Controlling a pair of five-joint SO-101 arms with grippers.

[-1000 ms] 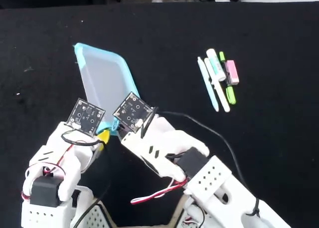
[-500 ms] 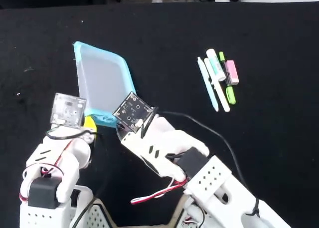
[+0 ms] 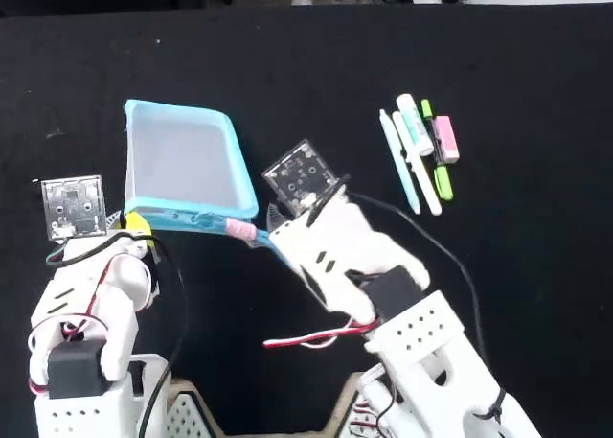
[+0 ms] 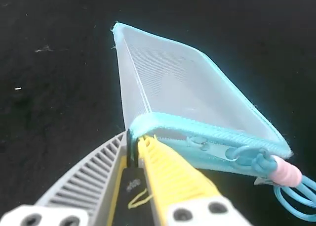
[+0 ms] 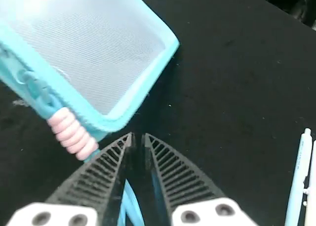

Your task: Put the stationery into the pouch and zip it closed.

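The light blue mesh pouch (image 3: 182,160) lies left of the table's middle, its zipper edge toward the arms. My left gripper (image 3: 134,225) is shut on the pouch's near left corner (image 4: 134,137), pinched between the yellow and grey fingers. My right gripper (image 3: 265,237) sits at the other end of the zipper edge, shut on the blue zipper cord (image 5: 126,199) just behind its pink bead (image 5: 71,132). The zipper slider (image 4: 239,154) sits near the bead end. The stationery (image 3: 420,150), several pens and markers plus a pink eraser, lies in a bundle at the right.
The table (image 3: 498,64) is covered in black cloth. One white pen (image 5: 297,179) lies off to the side of the right gripper. Cables trail from both arm bases at the front edge.
My left gripper has swung left with the pouch corner while the right gripper drew the cord to the right. The pouch has turned so its zipper edge now runs straight between them.
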